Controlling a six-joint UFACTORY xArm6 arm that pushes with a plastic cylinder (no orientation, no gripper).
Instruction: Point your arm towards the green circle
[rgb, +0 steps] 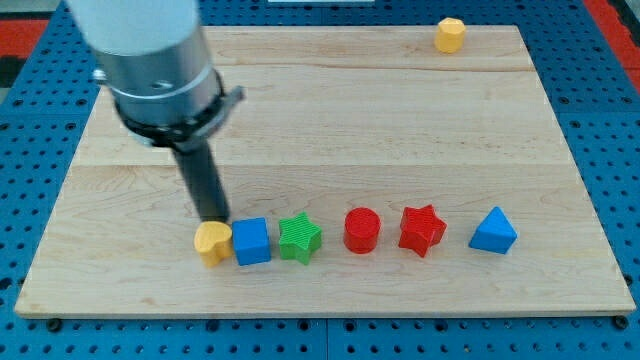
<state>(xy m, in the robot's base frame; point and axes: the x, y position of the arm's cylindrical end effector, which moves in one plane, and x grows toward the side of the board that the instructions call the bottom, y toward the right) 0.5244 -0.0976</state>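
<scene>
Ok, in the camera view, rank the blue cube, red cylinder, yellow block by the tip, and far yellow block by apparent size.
1. blue cube
2. red cylinder, only slightly smaller, nearly a tie
3. yellow block by my tip
4. far yellow block, perhaps smaller only because it lies farther from the camera

Arm housing (150, 60): cut off by the top edge of the frame at upper left; only the lower grey part shows, slightly blurred.
Board (400, 110): upper left corner hidden behind the arm housing; a strip beneath the rod also covered.
My tip (212, 218): very end just above the yellow block (212, 243), at lower left; contact between them impossible to judge.
Yellow block: plainly heart-shaped.
Second yellow block (451, 35): at the top right edge of the board, small, shape unclear.
Green circle: nowhere visible; only a green star (300, 238) among the lower row.
</scene>
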